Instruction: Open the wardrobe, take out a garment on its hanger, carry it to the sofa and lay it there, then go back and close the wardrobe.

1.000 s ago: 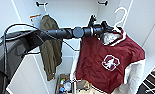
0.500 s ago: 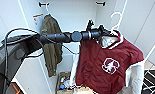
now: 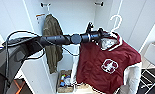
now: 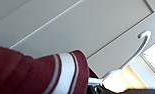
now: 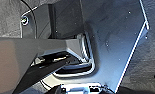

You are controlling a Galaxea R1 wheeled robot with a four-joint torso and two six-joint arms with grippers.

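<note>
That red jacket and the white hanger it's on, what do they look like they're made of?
The jacket looks like soft matte cloth: it droops and creases, with a ribbed-looking striped collar. The sleeves look paler and smoother, perhaps another material. The hanger looks like smooth glossy white plastic or coated wire; its thin curved hook shines, but which one is unclear.

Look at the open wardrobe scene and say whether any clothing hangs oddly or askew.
Yes. The maroon jacket hangs crooked off the left arm's end, its white hanger hook free of any rail. The olive jacket inside hangs straight.

wardrobe [image 3: 68, 30]: at 12 o'clock, doors open
olive jacket [image 3: 51, 42]: hangs inside, at 11
garment [image 3: 108, 67]: on hanger [image 3: 116, 22], at 3
basket [image 3: 65, 83]: on wardrobe floor, at 6
</note>
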